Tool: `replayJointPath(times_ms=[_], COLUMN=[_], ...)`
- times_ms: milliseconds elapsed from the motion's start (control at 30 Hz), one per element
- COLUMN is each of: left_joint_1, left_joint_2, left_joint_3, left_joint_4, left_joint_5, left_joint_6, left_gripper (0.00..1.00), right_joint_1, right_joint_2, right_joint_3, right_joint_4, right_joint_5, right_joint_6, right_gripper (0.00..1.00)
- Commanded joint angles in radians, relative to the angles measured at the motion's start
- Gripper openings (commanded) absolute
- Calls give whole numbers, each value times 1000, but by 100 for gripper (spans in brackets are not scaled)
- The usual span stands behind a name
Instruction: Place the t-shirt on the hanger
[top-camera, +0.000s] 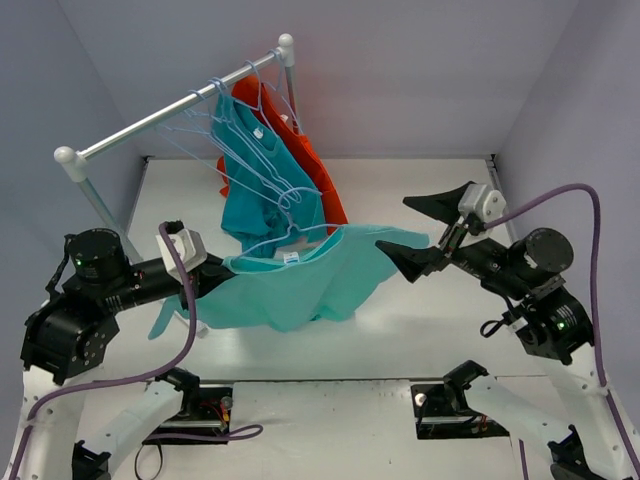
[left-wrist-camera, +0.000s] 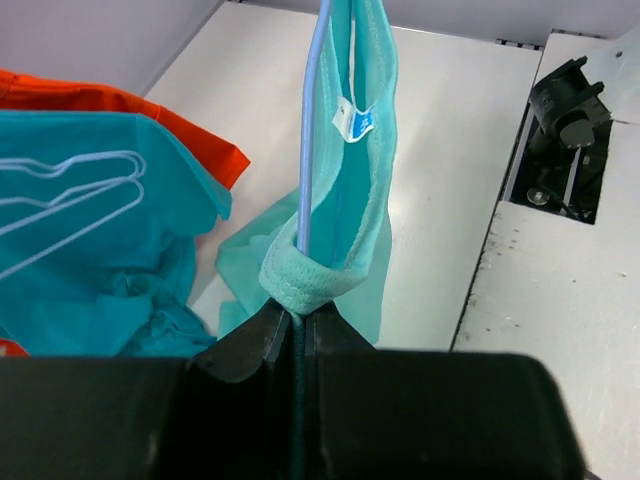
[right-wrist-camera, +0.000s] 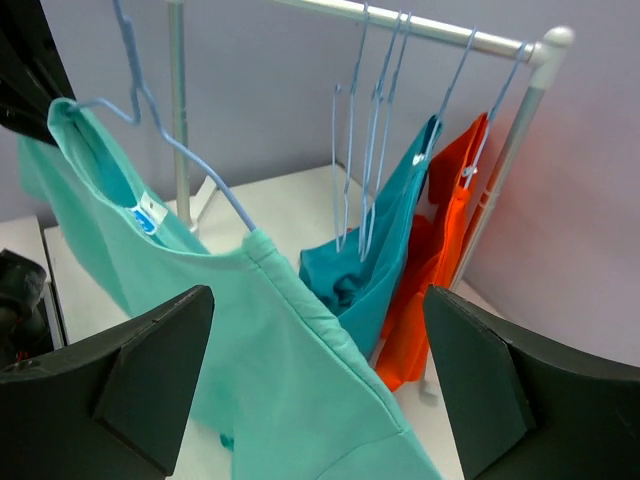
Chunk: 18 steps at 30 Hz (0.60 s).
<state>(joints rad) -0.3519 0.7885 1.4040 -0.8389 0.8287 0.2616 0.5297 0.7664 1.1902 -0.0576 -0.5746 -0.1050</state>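
Note:
The mint t-shirt (top-camera: 295, 290) hangs in the air above the table with the light-blue wire hanger (top-camera: 285, 236) threaded through its neck. My left gripper (top-camera: 220, 273) is shut on the collar at the left shoulder. In the left wrist view the gripper (left-wrist-camera: 297, 312) pinches the folded collar of the t-shirt (left-wrist-camera: 355, 200), and the hanger wire (left-wrist-camera: 311, 130) runs into the pinch. The white label (left-wrist-camera: 353, 120) shows. My right gripper (top-camera: 425, 232) is open and empty at the shirt's right shoulder. In the right wrist view the t-shirt (right-wrist-camera: 270, 370) lies between the spread fingers (right-wrist-camera: 130, 385), below the hanger (right-wrist-camera: 190, 160).
A metal rail (top-camera: 180, 105) at the back carries several spare blue hangers (top-camera: 215, 135), a darker teal t-shirt (top-camera: 255, 190) and an orange-red garment (top-camera: 315, 170). These also show in the right wrist view: teal (right-wrist-camera: 390, 250), orange (right-wrist-camera: 440, 260). Grey walls surround the table (top-camera: 430, 330).

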Motion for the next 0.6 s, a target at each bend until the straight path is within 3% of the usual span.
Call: replayJointPath(times_ms=[0,367,567], left_joint_1=[5,5,2], left_joint_2=[-10,-49,-56], left_joint_3=[-6,-17,-12], left_joint_4=[-61,-328,-390], left_joint_5=[-142,-463,-512], left_joint_6=[-118,-251,-299], left_gripper=[0,0,0], right_joint_1=[-5,-5,-5], right_joint_2=[-9,14,26], right_joint_3=[18,-26,-36], right_joint_4=[60,61,59], right_joint_5=[69,142,150], right_joint_6=[35,24,15], right_gripper=[84,84,85])
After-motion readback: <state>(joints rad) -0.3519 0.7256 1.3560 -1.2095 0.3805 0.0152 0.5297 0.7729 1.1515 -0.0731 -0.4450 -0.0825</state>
